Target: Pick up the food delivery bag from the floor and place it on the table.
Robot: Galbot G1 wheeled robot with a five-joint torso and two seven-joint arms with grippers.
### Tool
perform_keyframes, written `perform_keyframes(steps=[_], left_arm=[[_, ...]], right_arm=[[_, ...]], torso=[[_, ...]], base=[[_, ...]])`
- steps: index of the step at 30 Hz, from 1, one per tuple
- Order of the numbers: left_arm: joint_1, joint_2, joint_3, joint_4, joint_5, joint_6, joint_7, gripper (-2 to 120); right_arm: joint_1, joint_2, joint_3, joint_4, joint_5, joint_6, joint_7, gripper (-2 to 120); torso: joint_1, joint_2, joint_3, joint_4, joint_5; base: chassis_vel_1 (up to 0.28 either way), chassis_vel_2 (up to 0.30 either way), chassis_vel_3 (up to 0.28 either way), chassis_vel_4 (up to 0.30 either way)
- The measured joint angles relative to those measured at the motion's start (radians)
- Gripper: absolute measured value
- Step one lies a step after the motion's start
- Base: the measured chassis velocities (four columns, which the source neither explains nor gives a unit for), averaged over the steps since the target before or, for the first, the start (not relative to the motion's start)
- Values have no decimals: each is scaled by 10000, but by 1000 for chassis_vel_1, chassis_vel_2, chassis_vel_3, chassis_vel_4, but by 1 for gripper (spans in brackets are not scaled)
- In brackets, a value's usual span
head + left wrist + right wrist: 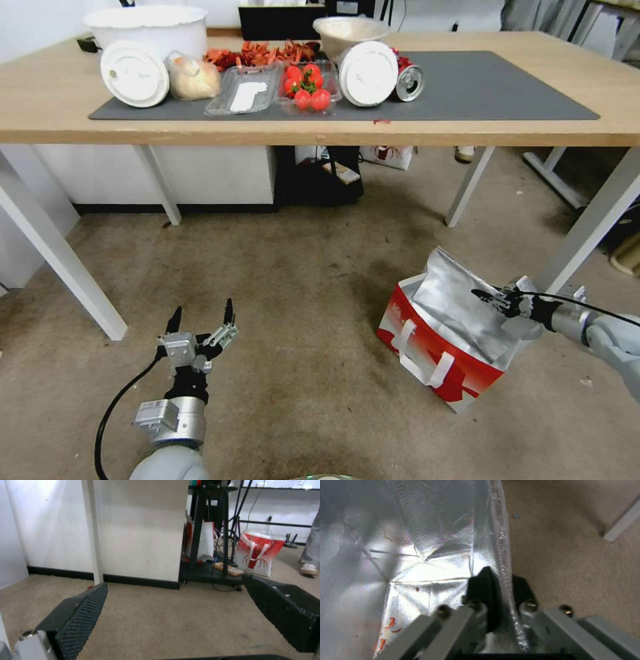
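On the floor (pixel 287 280), to the robot's right and beside 1 white leg of the counter (pixel 40 93), stands 1 food delivery bag (pixel 433 347), its mouth open and its silver lining showing; 1 white strap handle hangs on its red near face; the right hand (pixel 485 298) has its 2 black fingers (pixel 486 590) clamped on the bag's upper edge, 1 inside against the foil and 1 outside, as the right wrist view shows; the left hand (pixel 200 317) hangs low over bare floor well apart from the bag, its 2 fingers spread wide and holding nothing; on the counter's dark grey mat (pixel 507 87) sit 2 white bowls (pixel 147 30), 2 round white lids (pixel 133 73), 1 tray of tomatoes (pixel 307 87) and 1 can (pixel 408 81) on its side.
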Motion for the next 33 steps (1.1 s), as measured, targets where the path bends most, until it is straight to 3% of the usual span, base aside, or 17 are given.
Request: perform_keyframes(steps=[11, 20, 25, 33], left_arm=[[29, -7, -20, -23, -27, 9, -24, 100], [108, -34, -35, -183, 47, 9, -54, 100], [102, -35, -51, -232, 48, 10, -79, 100], [79, -31, -99, -320, -101, 66, -75, 100]], right_arm=[[-518, -212, 331, 508, 753, -333, -310, 0], [-1853, -974, 1474, 2637, 2820, -1418, -554, 0], [-2225, -1255, 1836, 3263, 3138, -1582, -627, 0], [-3958, -2336, 3234, 5106, 3946, -2361, -1334, 0]], torso=[[0, 0, 0, 0, 1], [0, 0, 0, 0, 0], [0, 0, 0, 0, 0], [0, 0, 0, -3, 0]], base=[[0, 0, 0, 0], [0, 0, 0, 0], [0, 0, 0, 0], [0, 0, 0, 0]])
